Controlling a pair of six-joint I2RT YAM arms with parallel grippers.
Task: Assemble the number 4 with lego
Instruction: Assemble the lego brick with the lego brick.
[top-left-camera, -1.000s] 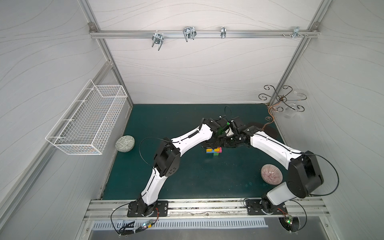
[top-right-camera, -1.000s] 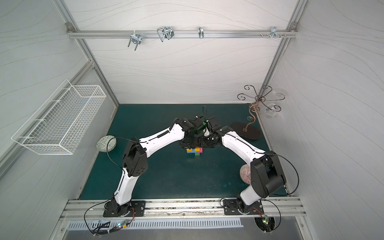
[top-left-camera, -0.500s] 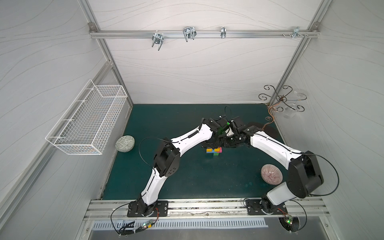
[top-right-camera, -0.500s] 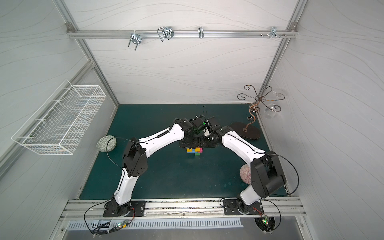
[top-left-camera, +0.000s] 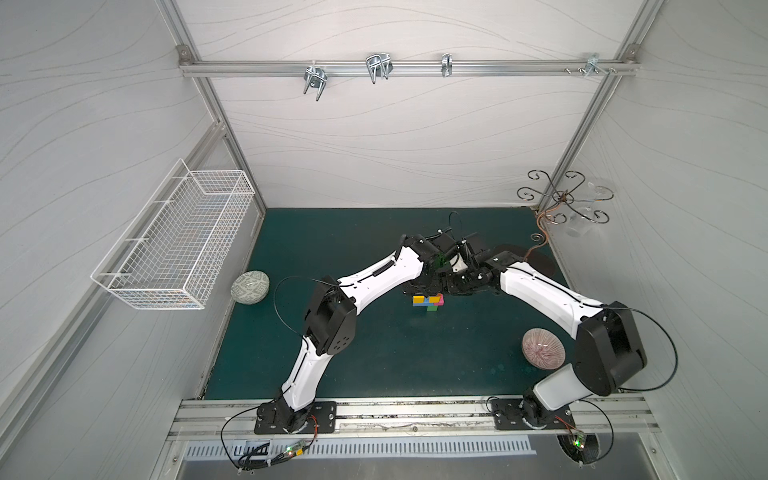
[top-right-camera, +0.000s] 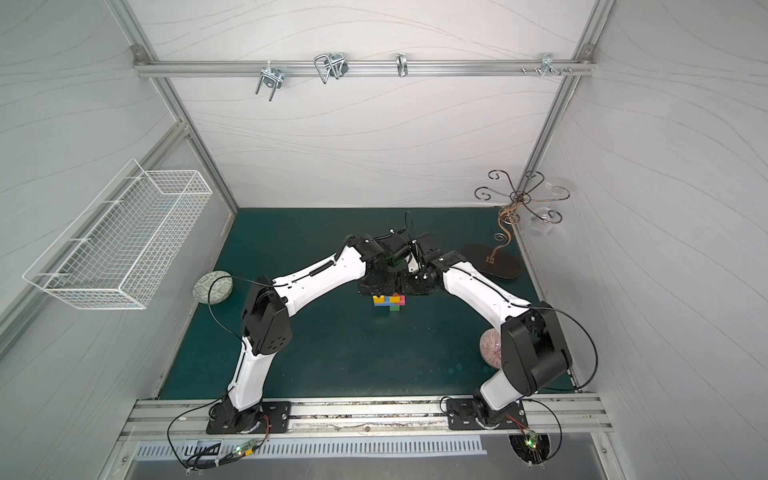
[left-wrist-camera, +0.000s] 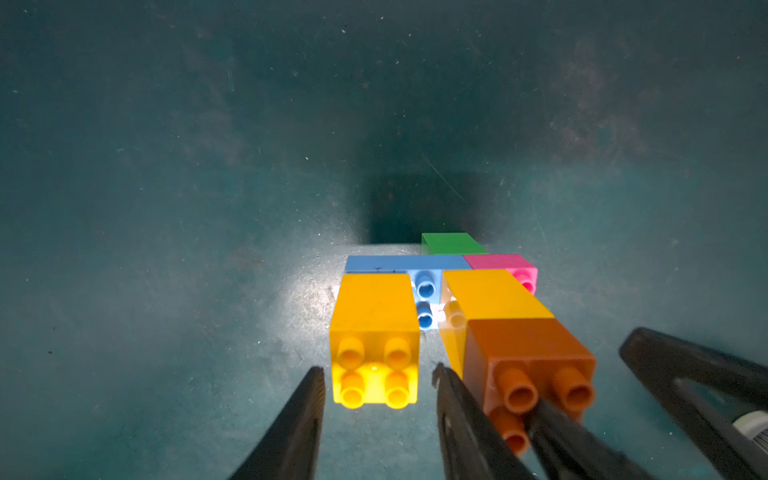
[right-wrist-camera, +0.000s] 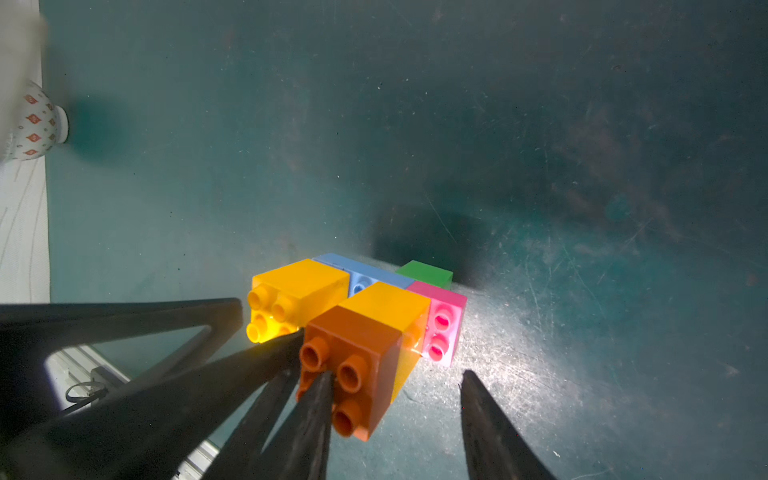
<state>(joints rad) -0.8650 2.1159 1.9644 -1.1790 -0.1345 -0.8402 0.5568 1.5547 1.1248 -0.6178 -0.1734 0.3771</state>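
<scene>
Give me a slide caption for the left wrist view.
Left fingers straddle a yellow brick of the lego number 4 on the green mat.

Smooth, glossy plastic lego (left-wrist-camera: 374, 307) rests on a matt, scratched and scuffed teal mat (left-wrist-camera: 166, 166).

left gripper (left-wrist-camera: 376, 370): jaws parted, one on either side of yellow brick (left-wrist-camera: 374, 316), a gap at each side. this brick joins blue bar (left-wrist-camera: 399, 264), second yellow (left-wrist-camera: 494, 295), orange (left-wrist-camera: 528, 345), pink (left-wrist-camera: 498, 262) and green (left-wrist-camera: 453, 243) on teal mat (left-wrist-camera: 166, 166).
</scene>
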